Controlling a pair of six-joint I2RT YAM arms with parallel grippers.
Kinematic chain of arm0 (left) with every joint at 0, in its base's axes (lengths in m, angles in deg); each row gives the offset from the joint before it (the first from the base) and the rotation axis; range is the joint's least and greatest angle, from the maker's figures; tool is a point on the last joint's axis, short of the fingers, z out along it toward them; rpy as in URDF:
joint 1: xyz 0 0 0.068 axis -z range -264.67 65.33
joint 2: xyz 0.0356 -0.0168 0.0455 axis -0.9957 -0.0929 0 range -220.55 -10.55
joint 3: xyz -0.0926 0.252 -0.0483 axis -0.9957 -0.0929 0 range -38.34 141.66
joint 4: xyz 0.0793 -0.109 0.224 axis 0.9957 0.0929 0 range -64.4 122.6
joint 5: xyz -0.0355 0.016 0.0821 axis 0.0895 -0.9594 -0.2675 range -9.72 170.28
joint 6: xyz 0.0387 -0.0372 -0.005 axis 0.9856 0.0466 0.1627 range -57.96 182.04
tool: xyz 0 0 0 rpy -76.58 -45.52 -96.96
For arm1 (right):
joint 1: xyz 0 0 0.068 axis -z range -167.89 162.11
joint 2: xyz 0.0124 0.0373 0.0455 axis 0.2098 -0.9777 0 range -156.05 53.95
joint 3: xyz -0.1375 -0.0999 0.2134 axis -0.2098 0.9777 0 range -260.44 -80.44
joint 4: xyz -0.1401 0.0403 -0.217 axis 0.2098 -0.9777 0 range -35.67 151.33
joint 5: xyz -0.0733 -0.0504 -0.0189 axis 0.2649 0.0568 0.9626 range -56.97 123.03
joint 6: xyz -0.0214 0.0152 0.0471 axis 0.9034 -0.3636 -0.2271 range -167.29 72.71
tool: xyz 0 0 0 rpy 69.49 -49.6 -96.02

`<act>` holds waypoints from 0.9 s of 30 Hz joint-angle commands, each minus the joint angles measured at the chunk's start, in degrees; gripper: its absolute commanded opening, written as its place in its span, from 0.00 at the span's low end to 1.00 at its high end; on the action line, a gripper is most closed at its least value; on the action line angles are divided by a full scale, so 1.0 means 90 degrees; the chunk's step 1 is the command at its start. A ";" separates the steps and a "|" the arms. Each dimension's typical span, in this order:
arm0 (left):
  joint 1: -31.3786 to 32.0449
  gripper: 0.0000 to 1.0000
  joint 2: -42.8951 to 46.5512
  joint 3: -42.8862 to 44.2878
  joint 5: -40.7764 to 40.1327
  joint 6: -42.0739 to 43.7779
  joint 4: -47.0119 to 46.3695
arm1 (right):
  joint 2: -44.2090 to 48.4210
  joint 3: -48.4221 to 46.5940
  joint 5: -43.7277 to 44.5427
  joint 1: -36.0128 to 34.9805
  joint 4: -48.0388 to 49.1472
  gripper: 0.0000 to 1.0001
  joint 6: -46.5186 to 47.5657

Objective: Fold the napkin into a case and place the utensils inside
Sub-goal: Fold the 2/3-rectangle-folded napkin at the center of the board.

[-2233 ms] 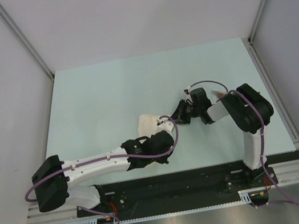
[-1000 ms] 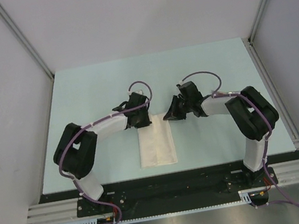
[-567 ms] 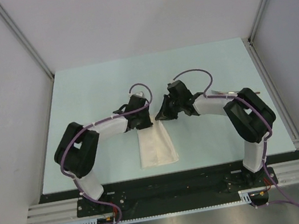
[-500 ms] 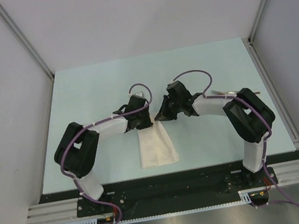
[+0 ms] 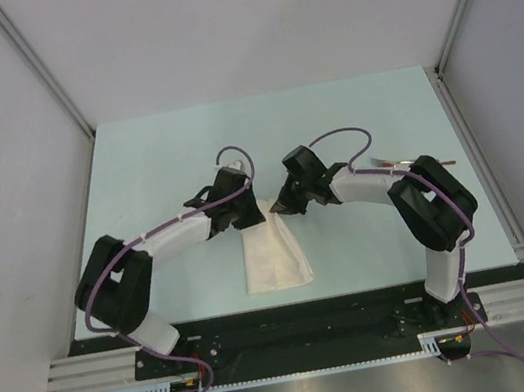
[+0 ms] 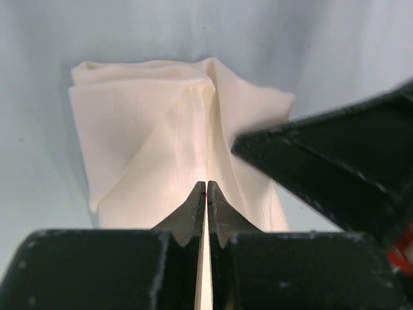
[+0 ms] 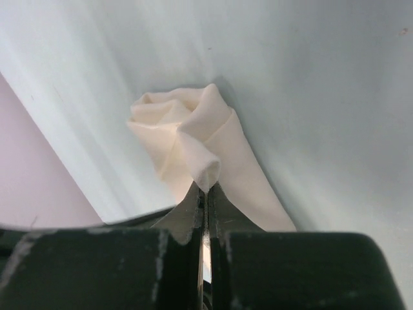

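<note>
Pale green surface (image 5: 165, 162) between white walls carried the napkin (image 5: 273, 260), already folded to a narrow strip near the front edge. The left jaws were shut on nothing, and the right jaws were pinched shut on its bunched far end. By my reading the case was unfinished. The spoon (image 5: 449, 161) lay well apart, partly hidden behind the right arm (image 5: 372, 187), not yet inside.

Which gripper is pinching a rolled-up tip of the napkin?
The right gripper: its shut jaws hold a small rolled tip of the napkin. The left gripper is shut and empty above the napkin.
</note>
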 commanded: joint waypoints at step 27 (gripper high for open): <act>0.0000 0.04 0.0774 -0.1647 0.0417 -0.0251 -0.0734 | -0.0271 -0.1113 0.2017 -0.0949 -0.1651 0.00 -0.2697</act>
